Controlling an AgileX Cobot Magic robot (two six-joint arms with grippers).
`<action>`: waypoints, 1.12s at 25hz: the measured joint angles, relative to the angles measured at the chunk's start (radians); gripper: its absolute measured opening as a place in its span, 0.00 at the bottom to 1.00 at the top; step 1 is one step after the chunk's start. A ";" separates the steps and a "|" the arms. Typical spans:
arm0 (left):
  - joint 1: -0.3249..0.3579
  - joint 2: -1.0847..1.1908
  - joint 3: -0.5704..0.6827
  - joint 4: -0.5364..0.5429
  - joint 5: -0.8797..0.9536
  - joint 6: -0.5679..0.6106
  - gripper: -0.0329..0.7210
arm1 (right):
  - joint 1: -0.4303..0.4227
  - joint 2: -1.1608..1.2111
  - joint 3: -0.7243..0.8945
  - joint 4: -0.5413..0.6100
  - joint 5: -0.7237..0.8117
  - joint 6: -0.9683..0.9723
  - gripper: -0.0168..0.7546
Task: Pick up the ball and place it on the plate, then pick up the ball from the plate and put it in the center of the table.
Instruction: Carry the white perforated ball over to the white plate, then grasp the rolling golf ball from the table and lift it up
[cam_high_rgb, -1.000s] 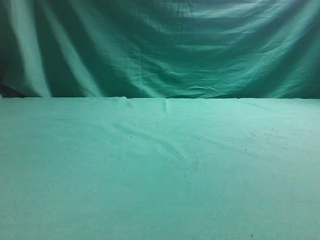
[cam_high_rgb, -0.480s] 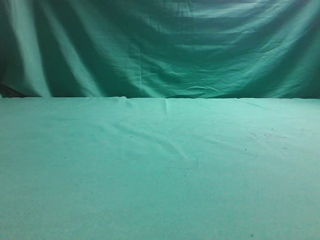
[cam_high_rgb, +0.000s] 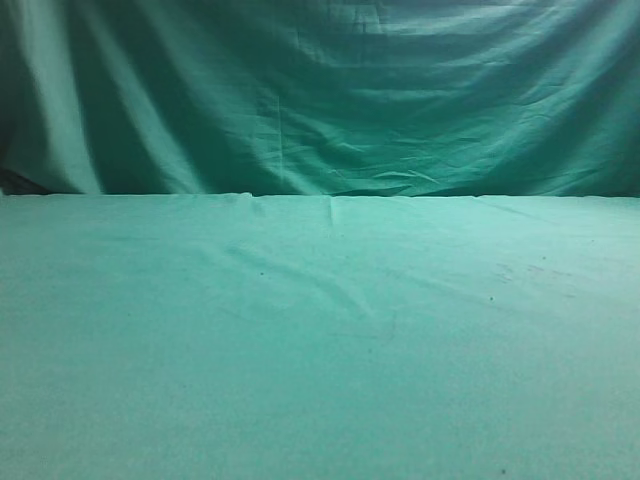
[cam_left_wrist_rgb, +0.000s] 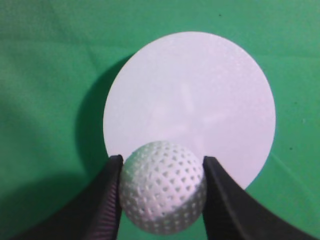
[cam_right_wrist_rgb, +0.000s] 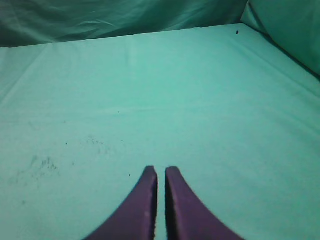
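Note:
In the left wrist view my left gripper (cam_left_wrist_rgb: 162, 165) is shut on the ball (cam_left_wrist_rgb: 163, 186), a white dimpled golf ball held between both dark fingers. It hangs above the near edge of the plate (cam_left_wrist_rgb: 200, 95), a round flat white disc lying on the table (cam_left_wrist_rgb: 45, 75). In the right wrist view my right gripper (cam_right_wrist_rgb: 161, 172) is shut and empty, low over the table (cam_right_wrist_rgb: 160, 90). The exterior view shows only the light green table (cam_high_rgb: 320, 340); the ball, the plate and both grippers are out of that view.
A darker green draped backdrop (cam_high_rgb: 320, 90) hangs behind the table's far edge. In the right wrist view the backdrop (cam_right_wrist_rgb: 100, 17) lines the far edge and another green cloth (cam_right_wrist_rgb: 285, 25) the right corner. Faint dark specks (cam_right_wrist_rgb: 40, 165) mark the cloth.

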 joint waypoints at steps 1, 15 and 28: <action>0.000 0.005 0.000 -0.007 -0.008 0.000 0.46 | 0.000 0.000 0.000 0.000 0.000 0.000 0.08; 0.001 0.048 0.000 -0.314 -0.060 0.272 0.61 | 0.000 0.000 0.000 0.000 0.000 0.000 0.08; 0.001 0.028 -0.077 -0.494 0.158 0.367 0.79 | 0.000 0.000 0.000 0.000 0.000 0.000 0.08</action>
